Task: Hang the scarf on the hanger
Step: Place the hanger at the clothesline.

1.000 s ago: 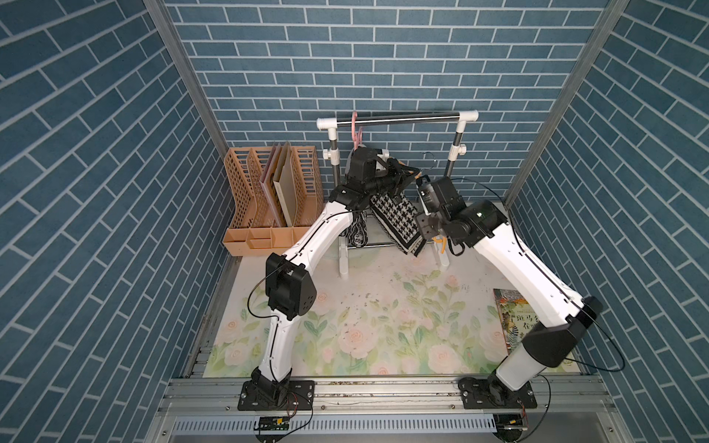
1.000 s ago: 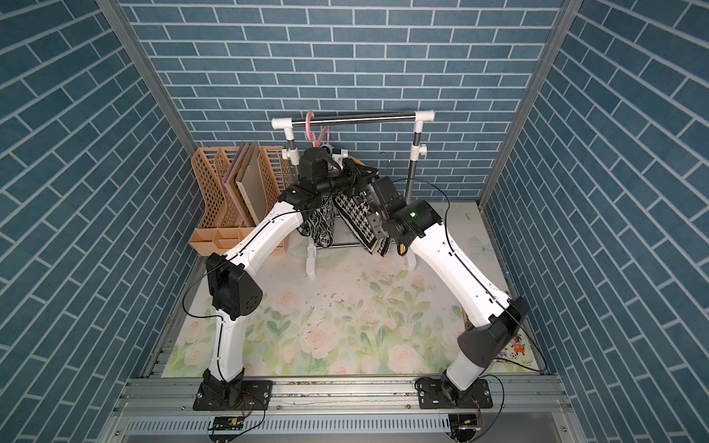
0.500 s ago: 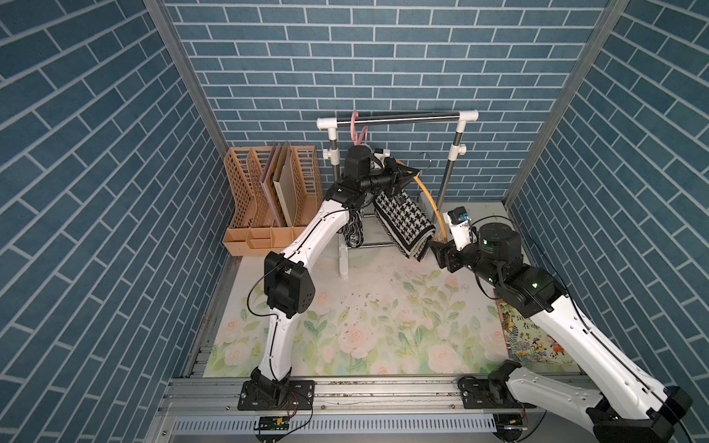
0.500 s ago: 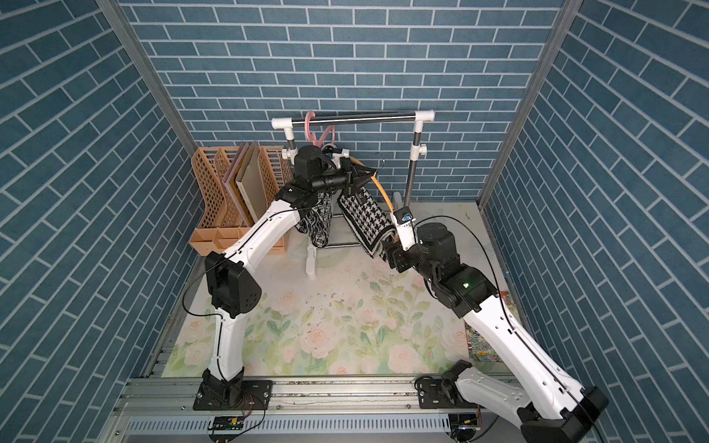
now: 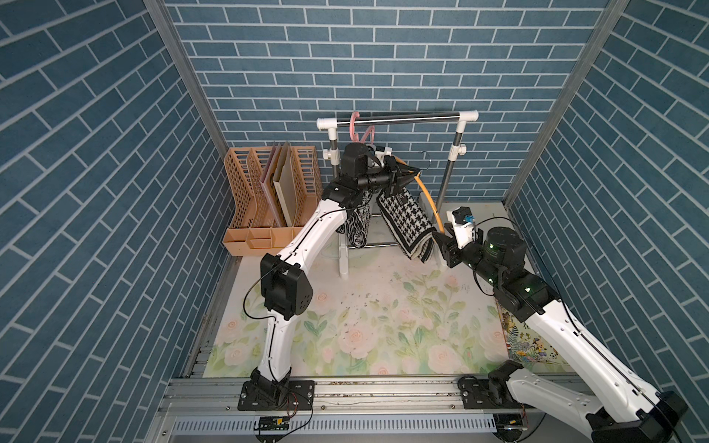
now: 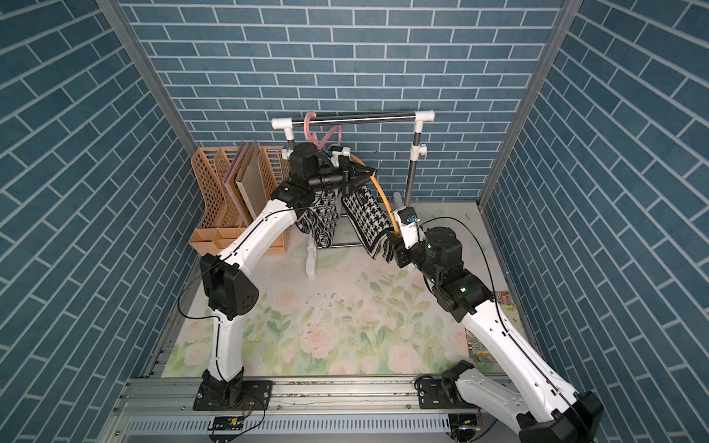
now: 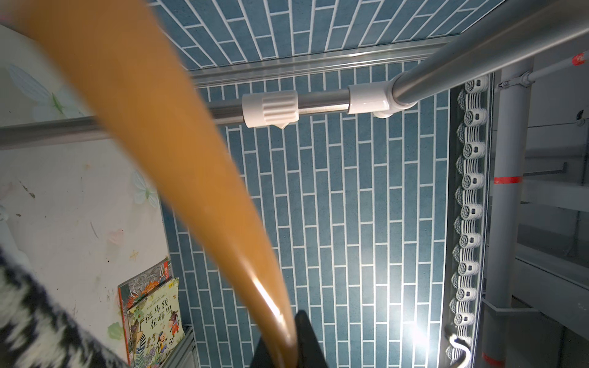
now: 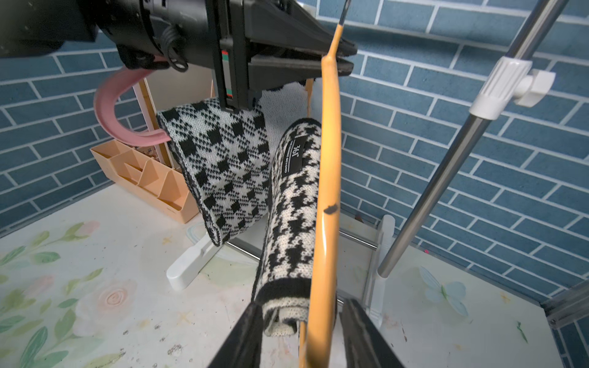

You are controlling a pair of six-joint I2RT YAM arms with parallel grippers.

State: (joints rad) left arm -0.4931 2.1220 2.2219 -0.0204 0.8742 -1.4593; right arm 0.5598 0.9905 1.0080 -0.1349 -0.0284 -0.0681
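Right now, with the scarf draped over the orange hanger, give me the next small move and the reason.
Probably close the right hand on the lower end of the hanger: its open jaws straddle that end and the scarf, while the left hand grips the top near the hook, not yet on the rail.

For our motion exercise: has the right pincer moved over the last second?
Yes: the right pincer has drawn away from the silver metal rack rail, lower in both top views.

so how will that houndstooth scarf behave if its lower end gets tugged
Probably floppy: the scarf sags in soft folds over the orange hanger. It may slip when pulled, since the hanger looks glossy.
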